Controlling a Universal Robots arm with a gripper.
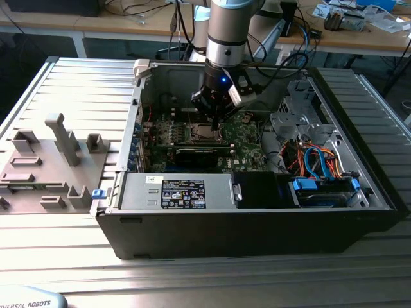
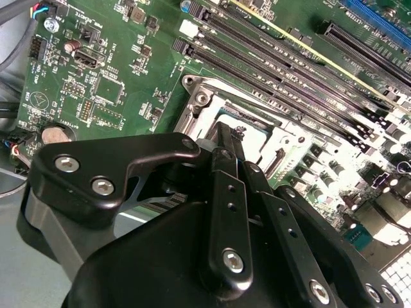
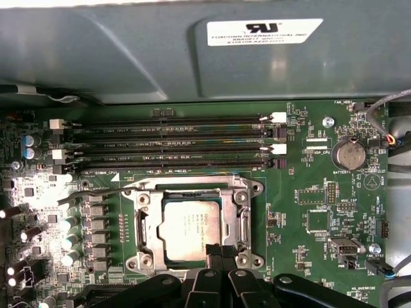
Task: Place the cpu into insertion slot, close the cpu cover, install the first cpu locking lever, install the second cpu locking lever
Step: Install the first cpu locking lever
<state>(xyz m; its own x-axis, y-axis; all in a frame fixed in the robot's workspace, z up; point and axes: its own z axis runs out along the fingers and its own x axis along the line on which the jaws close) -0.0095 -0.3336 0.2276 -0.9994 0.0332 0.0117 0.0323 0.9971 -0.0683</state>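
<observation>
At cpu [image 3: 188,228] edge: fingers [image 3: 210,258] together

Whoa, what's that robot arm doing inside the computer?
A robot arm is reaching down into an open computer case and working on the green motherboard. The cpu already sits in place on the board, and the cpu cover, a silvery metal frame, lies flat around it. The gripper, its fingers close together, hangs right at the edge of that cover.
</observation>
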